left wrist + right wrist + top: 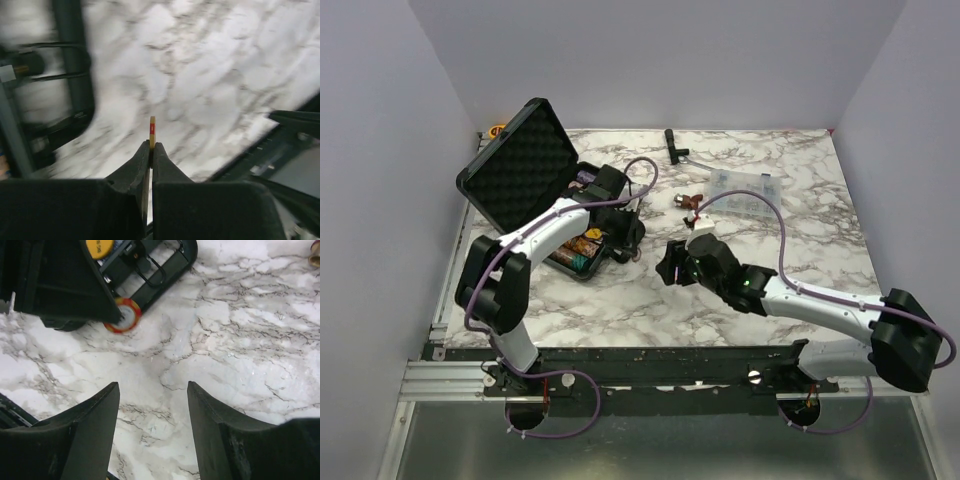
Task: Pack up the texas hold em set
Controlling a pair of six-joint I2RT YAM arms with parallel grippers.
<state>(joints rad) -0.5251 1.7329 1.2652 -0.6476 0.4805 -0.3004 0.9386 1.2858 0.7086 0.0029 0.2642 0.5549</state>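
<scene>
The black briefcase [520, 172] lies open at the table's left, foam-lined lid up, with rows of coloured chips in its base [578, 250]. My left gripper [151, 146] is shut edge-on on a red and yellow poker chip [152, 129], held above the marble just right of the case. The right wrist view shows that chip [126, 316] at the tip of the left fingers. My right gripper [153, 387] hangs open over bare marble with nothing between its fingers, a little right of the left gripper [628, 245]. A yellow round chip [100, 247] sits in the case.
A clear plastic compartment box [745, 190] stands at the back right. A black T-shaped tool [673, 145] lies near the back wall, and a small red-brown item [688, 205] lies just behind my right gripper [670, 265]. White walls enclose the marble table [800, 240].
</scene>
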